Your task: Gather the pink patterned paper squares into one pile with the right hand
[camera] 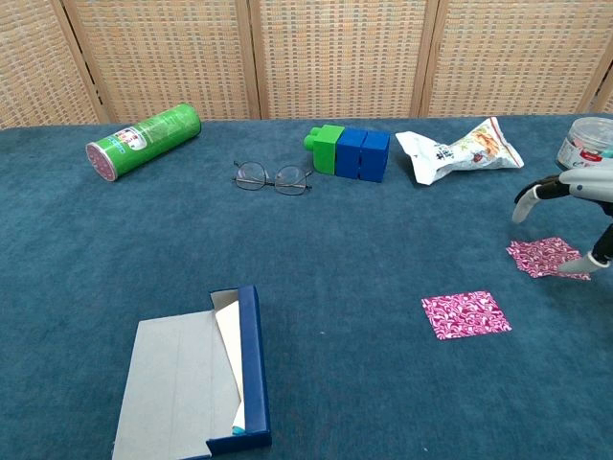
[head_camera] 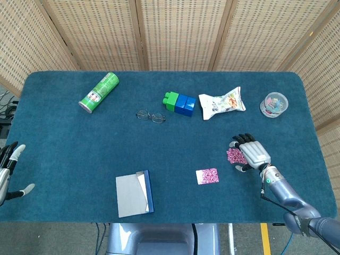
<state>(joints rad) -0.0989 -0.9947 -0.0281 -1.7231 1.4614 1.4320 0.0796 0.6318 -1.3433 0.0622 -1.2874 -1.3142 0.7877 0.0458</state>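
One pink patterned paper square (head_camera: 207,176) (camera: 465,314) lies flat and alone on the blue table, right of centre near the front. More pink patterned paper (head_camera: 234,155) (camera: 542,257) lies further right; its uneven outline looks like overlapping squares. My right hand (head_camera: 252,152) (camera: 573,196) arches over this paper's right side, fingers apart and raised, with no fingertip touching it. It grips nothing. My left hand (head_camera: 7,169) is at the far left table edge with fingers spread, holding nothing; only the head view shows it.
At the back are a green can (head_camera: 99,92), glasses (head_camera: 150,116), green and blue blocks (head_camera: 179,103), a snack bag (head_camera: 222,103) and a clear round container (head_camera: 274,104). A blue box with a grey lid (head_camera: 134,193) sits at the front centre.
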